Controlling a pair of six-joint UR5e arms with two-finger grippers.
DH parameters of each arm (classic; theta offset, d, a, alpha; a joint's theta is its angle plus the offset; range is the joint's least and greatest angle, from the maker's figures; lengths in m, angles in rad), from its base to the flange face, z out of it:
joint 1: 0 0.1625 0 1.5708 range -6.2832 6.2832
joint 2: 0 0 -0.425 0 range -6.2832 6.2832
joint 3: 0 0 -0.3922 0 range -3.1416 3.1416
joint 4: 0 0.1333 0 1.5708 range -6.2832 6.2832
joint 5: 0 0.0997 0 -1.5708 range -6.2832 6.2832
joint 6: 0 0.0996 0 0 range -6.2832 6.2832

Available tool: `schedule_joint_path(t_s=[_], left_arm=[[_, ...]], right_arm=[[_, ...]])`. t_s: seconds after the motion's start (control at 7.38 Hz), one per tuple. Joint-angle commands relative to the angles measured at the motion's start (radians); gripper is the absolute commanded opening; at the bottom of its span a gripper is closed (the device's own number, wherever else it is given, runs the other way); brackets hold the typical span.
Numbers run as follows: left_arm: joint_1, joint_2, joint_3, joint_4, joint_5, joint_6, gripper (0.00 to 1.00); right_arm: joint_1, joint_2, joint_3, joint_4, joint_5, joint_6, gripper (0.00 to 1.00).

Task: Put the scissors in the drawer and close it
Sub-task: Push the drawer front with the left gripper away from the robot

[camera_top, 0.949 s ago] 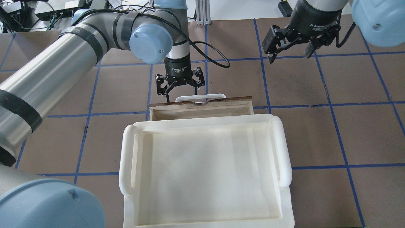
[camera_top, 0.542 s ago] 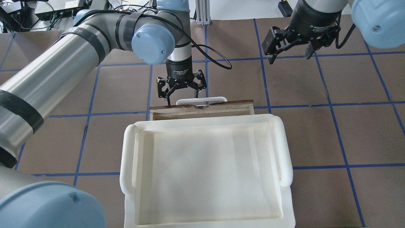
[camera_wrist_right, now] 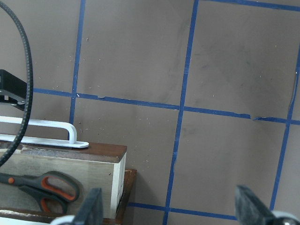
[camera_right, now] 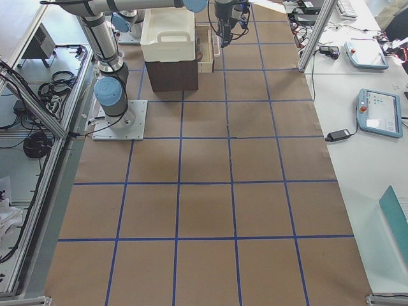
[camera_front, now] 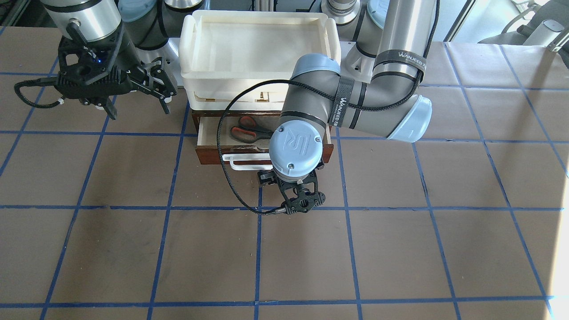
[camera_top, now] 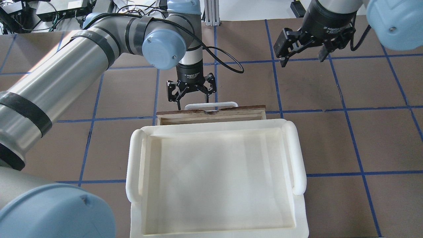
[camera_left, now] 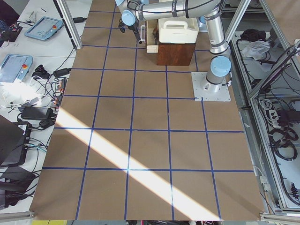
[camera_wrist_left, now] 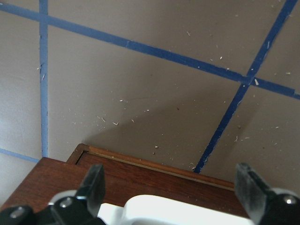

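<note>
The scissors [camera_front: 248, 129] lie inside the partly open drawer [camera_front: 213, 155], grey handles with orange-red loops; they also show in the right wrist view [camera_wrist_right: 47, 187]. The drawer's dark front [camera_top: 251, 108] carries a white bar handle [camera_top: 211, 105]. My left gripper [camera_top: 193, 102] is open and points down just in front of the handle, which sits between its fingers [camera_wrist_left: 93, 187] at the bottom of the left wrist view; I cannot tell if they touch. My right gripper [camera_top: 301, 61] is open and empty, held above the table off to the side.
A cream-white plastic tray [camera_top: 297, 158] sits on top of the cabinet and hides most of the drawer from above. The brown table with blue tape lines [camera_front: 258, 249] stretches in front of the drawer. A black cable [camera_front: 222, 178] loops beside the left wrist.
The left gripper has moved toward the robot and a little right. The drawer has slid further in under the tray. The right arm has barely moved.
</note>
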Motion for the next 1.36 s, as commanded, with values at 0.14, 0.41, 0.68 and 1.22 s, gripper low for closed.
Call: schedule_joint_path(t_s=[0.14, 0.41, 0.68, 1.22], left_arm=[[-0.013, 0.019, -0.004, -0.067, -0.005, -0.012, 1.00], [-0.024, 0.012, -0.006, -0.096, -0.006, -0.012, 1.00], [-0.036, 0.024, -0.010, -0.150, -0.005, -0.027, 1.00], [-0.055, 0.018, -0.013, -0.205, -0.005, -0.059, 1.00]], right_arm=[[0.000, 0.000, 0.002, -0.001, 0.002, 0.000, 1.00], [0.000, 0.000, 0.002, 0.000, 0.000, 0.000, 1.00], [0.000, 0.000, 0.002, 0.000, 0.002, 0.000, 1.00], [0.000, 0.000, 0.005, -0.001, 0.002, 0.000, 1.00]])
